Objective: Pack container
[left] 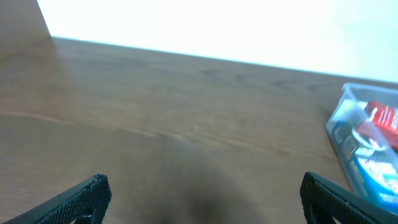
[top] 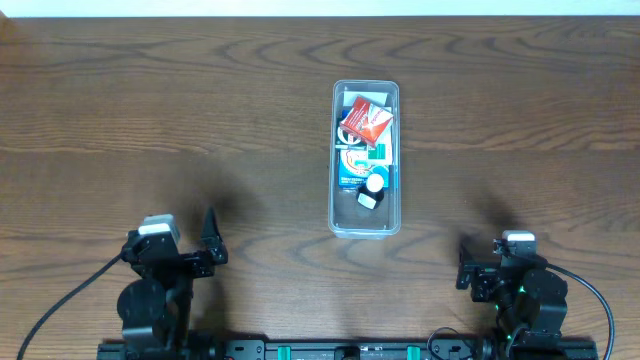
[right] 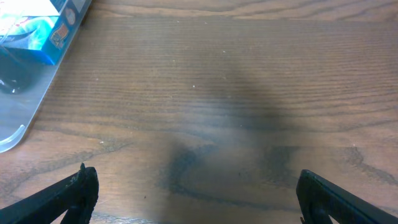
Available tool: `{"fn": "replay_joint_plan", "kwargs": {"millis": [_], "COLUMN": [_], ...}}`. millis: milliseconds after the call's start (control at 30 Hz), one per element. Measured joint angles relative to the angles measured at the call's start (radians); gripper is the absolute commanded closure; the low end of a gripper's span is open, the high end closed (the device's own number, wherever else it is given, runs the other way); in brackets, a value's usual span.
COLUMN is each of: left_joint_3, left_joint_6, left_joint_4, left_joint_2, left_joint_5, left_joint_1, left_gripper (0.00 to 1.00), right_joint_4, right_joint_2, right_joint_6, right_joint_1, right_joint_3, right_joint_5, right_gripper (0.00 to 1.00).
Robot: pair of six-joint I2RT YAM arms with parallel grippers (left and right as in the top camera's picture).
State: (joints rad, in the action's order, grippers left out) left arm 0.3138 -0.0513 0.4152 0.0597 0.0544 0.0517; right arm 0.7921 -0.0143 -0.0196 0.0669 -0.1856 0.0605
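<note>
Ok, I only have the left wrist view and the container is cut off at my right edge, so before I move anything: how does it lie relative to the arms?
Observer: From overhead, the container lies lengthwise, pointing away from the arms, roughly midway between them.
Operator: What sits toward its near end?
Observer: A white round item, with a small dark-and-white piece right beside it.
Operator: And the right gripper?
Observer: The right gripper is open and holds nothing. It is low over the table, with the container's corner off to its left.
</note>
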Motion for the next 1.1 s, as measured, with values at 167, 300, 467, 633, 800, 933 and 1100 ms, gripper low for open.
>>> {"fn": "replay_joint_plan", "kwargs": {"millis": [167,300,467,633,800,933,1100], "left_joint_3": [-0.007,-0.024,-0.063,-0.125,-0.168,-0.168,-0.168], "left_joint_6": [0.000,0.000,0.000,0.000,0.000,0.000,0.000], "left_joint_4": [0.022,0.036,0.052,0.049,0.027,0.027,0.027], "left_joint_2": [-0.048,-0.050,-0.050,-0.050,-0.050,-0.050,-0.050], "left_joint_5": [0.000,0.000,0.000,0.000,0.000,0.000,0.000], "left_joint_1": [0.000,0.000,0.000,-0.001,-0.018,-0.027,-0.027], "left_gripper": [0.02,0.02,0.02,0.02,0.02,0.02,0.02], "right_joint_4": [0.000,0.000,0.000,0.000,0.000,0.000,0.000], "right_joint_2": [0.000,0.000,0.000,0.000,0.000,0.001,0.001], "right_joint_6": [0.000,0.000,0.000,0.000,0.000,0.000,0.000], "right_joint_1": [0.000,0.000,0.000,0.000,0.000,0.000,0.000], "right_joint_3": [0.000,0.000,0.000,0.000,0.000,0.000,0.000], "right_joint_5": [0.000,0.000,0.000,0.000,0.000,0.000,0.000], "right_gripper": [0.01,0.01,0.01,0.01,0.01,0.01,0.01]}}
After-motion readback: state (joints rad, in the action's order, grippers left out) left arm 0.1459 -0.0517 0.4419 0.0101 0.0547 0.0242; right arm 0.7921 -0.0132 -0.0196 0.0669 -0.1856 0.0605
